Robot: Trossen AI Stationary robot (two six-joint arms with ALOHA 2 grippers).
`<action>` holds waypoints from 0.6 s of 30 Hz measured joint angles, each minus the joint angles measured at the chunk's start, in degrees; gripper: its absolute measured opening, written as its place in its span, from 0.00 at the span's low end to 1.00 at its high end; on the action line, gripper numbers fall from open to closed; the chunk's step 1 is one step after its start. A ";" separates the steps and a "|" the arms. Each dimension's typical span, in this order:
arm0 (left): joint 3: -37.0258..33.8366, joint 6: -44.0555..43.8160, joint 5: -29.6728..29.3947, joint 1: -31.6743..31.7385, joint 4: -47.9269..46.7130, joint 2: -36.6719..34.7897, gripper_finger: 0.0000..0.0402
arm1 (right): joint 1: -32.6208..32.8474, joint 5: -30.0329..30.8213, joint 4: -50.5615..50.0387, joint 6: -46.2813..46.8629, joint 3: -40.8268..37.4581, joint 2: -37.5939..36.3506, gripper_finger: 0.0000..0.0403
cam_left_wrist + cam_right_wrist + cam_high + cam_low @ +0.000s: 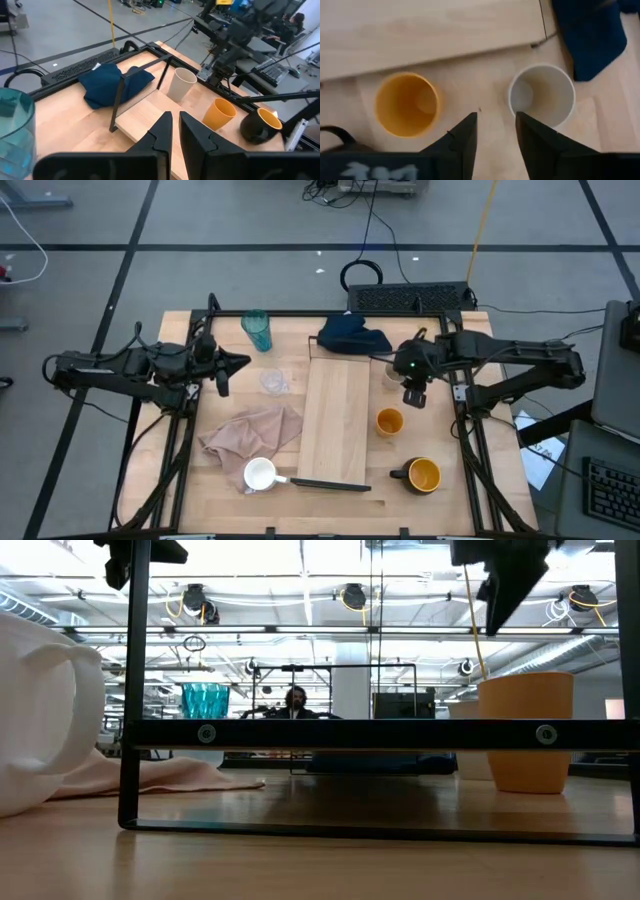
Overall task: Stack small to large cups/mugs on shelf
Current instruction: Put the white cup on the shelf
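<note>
While stretched in from the left edge over the table's left side, left gripper (232,363) level, pointing right toward shelf (335,420), fingers (161,131) nearly together with a thin slit between, holding nothing. Teal tumbler (257,330) upright at far edge, just beyond that gripper. Tiny clear cup (274,382) on tabletop between left gripper and shelf, near its left long edge. Beige cloth (253,434) crumpled nearer front, left of shelf; white mug (260,474) at cloth's front edge, handle toward shelf's dark strip. Shelf lying flat mid-table, long axis front to back, dark strip at front short end, nothing on it. Dark blue cloth (353,336) bunched at shelf's far end. Beige cup (541,94) upright just right of shelf's far part, beside blue cloth. Right arm reaching in from right edge, bent at elbow, wrist turned down; right gripper (496,131) hanging above tabletop between beige cup and small orange cup (407,103), pointed straight down, fingers (465,135) partly apart, empty, touching neither cup. Small orange cup upright right of shelf, nearer front than beige cup. Dark yellow-lined mug (421,474) at front right, handle pointing left toward shelf. Low view: person (295,700) far back in room, behind table frame.
</note>
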 joint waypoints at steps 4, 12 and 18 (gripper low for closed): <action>0.00 -0.40 0.91 0.00 -0.01 0.00 0.08 | -0.70 -0.02 0.40 -1.83 -2.65 -0.01 0.32; 0.00 -0.92 1.80 0.00 -0.01 0.00 0.08 | -0.85 -0.15 3.38 -7.61 -8.46 0.03 0.30; 0.00 -1.36 1.85 0.00 0.02 0.00 0.08 | -0.88 -0.15 4.71 -12.05 -9.26 0.01 0.31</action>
